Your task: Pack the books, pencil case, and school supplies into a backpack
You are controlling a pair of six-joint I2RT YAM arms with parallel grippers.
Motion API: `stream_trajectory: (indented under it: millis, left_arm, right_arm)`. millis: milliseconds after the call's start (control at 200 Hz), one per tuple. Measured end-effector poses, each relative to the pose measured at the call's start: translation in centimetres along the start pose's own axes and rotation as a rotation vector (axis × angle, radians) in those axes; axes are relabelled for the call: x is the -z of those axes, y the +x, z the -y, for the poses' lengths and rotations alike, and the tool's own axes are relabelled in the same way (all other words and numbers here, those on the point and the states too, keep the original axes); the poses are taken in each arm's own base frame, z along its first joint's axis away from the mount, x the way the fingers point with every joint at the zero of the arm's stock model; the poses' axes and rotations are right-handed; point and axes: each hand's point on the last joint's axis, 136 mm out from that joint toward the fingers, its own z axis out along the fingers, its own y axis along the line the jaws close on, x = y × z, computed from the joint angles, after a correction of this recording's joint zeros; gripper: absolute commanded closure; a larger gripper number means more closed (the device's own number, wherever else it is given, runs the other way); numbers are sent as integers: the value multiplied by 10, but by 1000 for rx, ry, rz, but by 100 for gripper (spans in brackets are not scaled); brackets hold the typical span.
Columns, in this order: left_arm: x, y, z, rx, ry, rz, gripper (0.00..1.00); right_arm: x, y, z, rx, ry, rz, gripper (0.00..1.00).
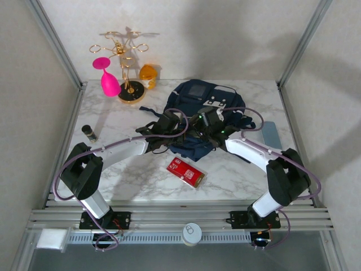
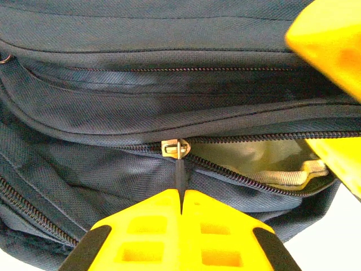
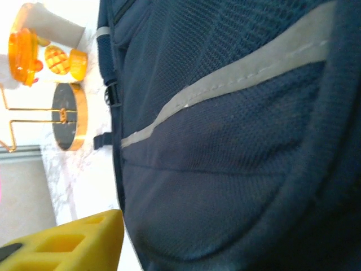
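Left wrist view: L gripper [image 2: 181, 195] has its jaws squeezed together on the thin black zip pull [image 2: 180, 172] of the backpack [image 2: 141, 107]. The pull points straight at the jaws & the zip line runs side to side. Right of the slider [image 2: 174, 148] it's open, pale inside showing. Left of it the teeth are closed, so I think the tug must go left, along the zip. R gripper [image 1: 207, 119] is close by, yellow fingers [image 2: 333, 39] apart above & below the bag's rim; can't tell if they pinch it. Red box [image 1: 185, 172] lies slanted on bare table [image 1: 130, 180], btw. both arms, w/ just a small gap to the backpack.
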Motion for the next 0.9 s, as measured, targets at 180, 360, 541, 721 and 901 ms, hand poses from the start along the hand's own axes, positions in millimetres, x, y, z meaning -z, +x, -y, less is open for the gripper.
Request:
stream_trajectory:
  millis: [180,360,541,721,901]
  left_arm:
    - [0,-2,-2,1,-6,7,100]
    - [-1,-8,-5,9,-16,35,100]
    - [10,-1,-15,24,-39,55,100]
    - [26,0,-31,38,-67,88,100]
    - [23,-1,-61,80,-113,86,100]
  right_arm:
    - [-17,0,-2,17,11,15,77]
    - [-19,-3,-35,75,-65,13,96]
    - [-17,0,-39,193,-105,-54,100]
    - [14,-17,-46,302,-209,-178,100]
    - [45,-51,-31,355,-291,-314,100]
